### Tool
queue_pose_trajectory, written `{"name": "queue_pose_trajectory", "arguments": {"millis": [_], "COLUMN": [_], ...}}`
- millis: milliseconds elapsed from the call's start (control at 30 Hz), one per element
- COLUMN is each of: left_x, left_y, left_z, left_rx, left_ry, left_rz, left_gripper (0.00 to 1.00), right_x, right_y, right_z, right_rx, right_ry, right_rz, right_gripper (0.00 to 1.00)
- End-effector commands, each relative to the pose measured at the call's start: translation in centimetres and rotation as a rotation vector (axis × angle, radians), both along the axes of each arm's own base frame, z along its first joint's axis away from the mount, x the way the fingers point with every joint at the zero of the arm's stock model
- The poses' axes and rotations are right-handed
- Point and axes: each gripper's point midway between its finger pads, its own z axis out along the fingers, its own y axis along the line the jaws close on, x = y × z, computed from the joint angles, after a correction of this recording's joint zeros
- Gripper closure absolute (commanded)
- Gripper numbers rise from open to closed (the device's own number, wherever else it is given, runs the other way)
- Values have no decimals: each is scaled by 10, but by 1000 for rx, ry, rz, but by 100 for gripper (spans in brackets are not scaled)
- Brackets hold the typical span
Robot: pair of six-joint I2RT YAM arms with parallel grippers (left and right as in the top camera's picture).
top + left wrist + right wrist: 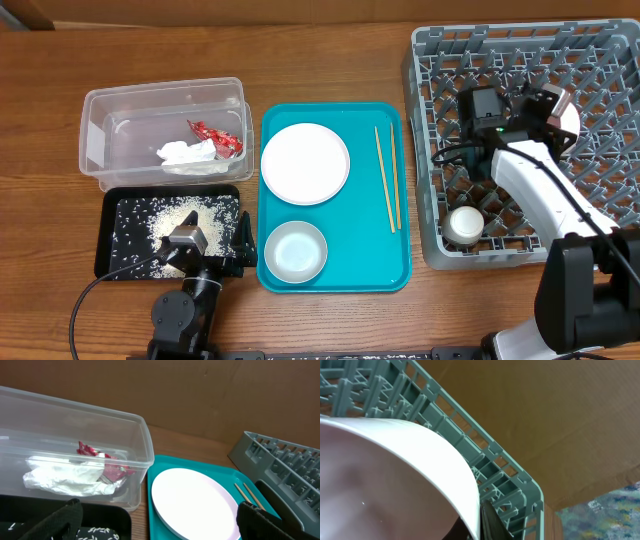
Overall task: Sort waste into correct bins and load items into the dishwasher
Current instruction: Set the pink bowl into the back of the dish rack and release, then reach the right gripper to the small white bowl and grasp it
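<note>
Clear tub (pixel 95 110) back-left holds napkin (pixel 187 153) + red wrapper (pixel 215 137), rice (pixel 180 222) on black tray (pixel 110 260) front-left, left claw (pixel 160 507) wide open over its right end, plate (pixel 305 163)/bowl (pixel 295 250)/chopsticks (pixel 388 178) on teal tray (pixel 335 275) mid-surface, cup (pixel 464 224) in rack (pixel 430 60) front-left corner, right claw (pixel 550 112) clamped on white dish (pixel 395 470) in rack.

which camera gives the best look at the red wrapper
The left wrist view: the red wrapper is close, seen side-on through the clear tub wall, against the white napkin. Overhead shows it small, from above, beside the napkin in the tub. The right wrist view misses it entirely.
</note>
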Motion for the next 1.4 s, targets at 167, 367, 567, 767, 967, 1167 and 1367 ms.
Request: {"name": "queue_pose_trajectory", "arguments": {"millis": [167,367,567,767,967,1167,1367], "left_x": [0,0,0,0,0,0,0], "left_y": [0,-1,0,-1,0,0,-1], "left_z": [1,1,1,1,1,1,1], "left_rx": [-12,-12,-12,-12,-12,-12,-12], "left_ry": [-6,-6,-6,-6,-6,-6,-6], "left_rz": [-4,-5,-4,-5,-4,-4,-5], "left_gripper": [0,0,0,0,0,0,0], "right_x": [11,12,10,10,4,-52,-112], "right_y": [5,32,59,95,187,329,398], "right_z": [-19,-36,-38,-23,-11,-27,-59], "right_rx": [23,84,80,199,629,1219,1331], "right_ry": [78,159,218,163,182,444,643], "right_rz": [27,112,185,283,549,949,1126], "right_gripper": [96,96,50,40,36,43,42]}}
